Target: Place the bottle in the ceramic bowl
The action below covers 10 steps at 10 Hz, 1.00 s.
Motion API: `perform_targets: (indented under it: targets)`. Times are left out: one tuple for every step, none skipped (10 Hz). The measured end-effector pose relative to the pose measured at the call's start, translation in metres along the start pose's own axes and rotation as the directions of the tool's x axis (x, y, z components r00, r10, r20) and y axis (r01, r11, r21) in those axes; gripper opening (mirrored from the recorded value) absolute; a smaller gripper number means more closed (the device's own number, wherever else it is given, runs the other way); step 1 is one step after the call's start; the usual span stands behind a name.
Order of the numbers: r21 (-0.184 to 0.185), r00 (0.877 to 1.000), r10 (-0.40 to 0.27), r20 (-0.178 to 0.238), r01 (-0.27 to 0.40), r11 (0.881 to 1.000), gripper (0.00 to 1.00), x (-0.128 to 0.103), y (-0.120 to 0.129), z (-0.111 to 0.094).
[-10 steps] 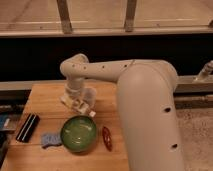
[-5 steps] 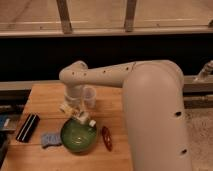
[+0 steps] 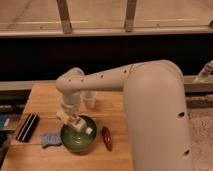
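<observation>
**Handling notes: bottle held over the bowl**

We begin with the largest item, the wooden table top, which extends beneath and on every side of the gripper. Directly below the gripper, and reaching a little to its right, sits the round shallow glossy green ceramic bowl. We judge it heavy, rigid and breakable, with a slick glaze, so anything set into it may slide toward the centre.

To the left of the gripper, well apart, lies the black rectangular bar. Below and left of the gripper, just beside the bowl's rim, is a small blue-grey object whose nature we cannot determine. Up and to the right of the gripper stands the translucent plastic cup, close to the arm. To the right of the bowl lies a slim red object.

The two-finger gripper hangs over the bowl's upper left rim, its fingers clamped on the small slim white-cream bottle. The bottle lies tilted, its free end pointing down and to the right of the gripper, over the bowl's interior. We cannot tell whether that end touches the glaze.

We judge the bottle light, stiff and smooth-walled, hence liable to slip or pivot in a two-point grip. We recommend holding it across the mid-body, as appears to be the case, and releasing it low so it does not strike or roll against the ceramic.
</observation>
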Motion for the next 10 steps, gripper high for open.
perform_targets:
  targets:
    - [-0.007,1.000,-0.002,0.005,0.002,1.000,0.00,-0.001,0.003,0.005]
    - [-0.015,1.000,-0.001,0.010,0.001,1.000,0.00,0.000,0.005,0.009]
    - [-0.023,1.000,-0.001,0.017,0.002,1.000,0.04,0.000,0.007,0.012]
    - [-0.026,1.000,-0.014,0.026,0.015,1.000,0.15,-0.001,0.009,0.014]
    - [-0.023,0.999,-0.036,0.026,0.036,0.999,0.23,-0.007,0.011,0.013]
    - [-0.012,0.998,-0.063,0.018,0.063,0.998,0.33,-0.019,0.014,0.008]
    - [0.007,0.995,-0.102,0.006,0.102,0.995,0.45,-0.039,0.020,-0.002]
    - [0.029,0.991,-0.131,-0.013,0.131,0.991,0.56,-0.056,0.025,-0.012]
    - [0.046,0.988,-0.149,-0.037,0.150,0.988,0.64,-0.067,0.028,-0.017]
    - [0.052,0.984,-0.164,-0.062,0.168,0.984,0.74,-0.076,0.035,-0.020]
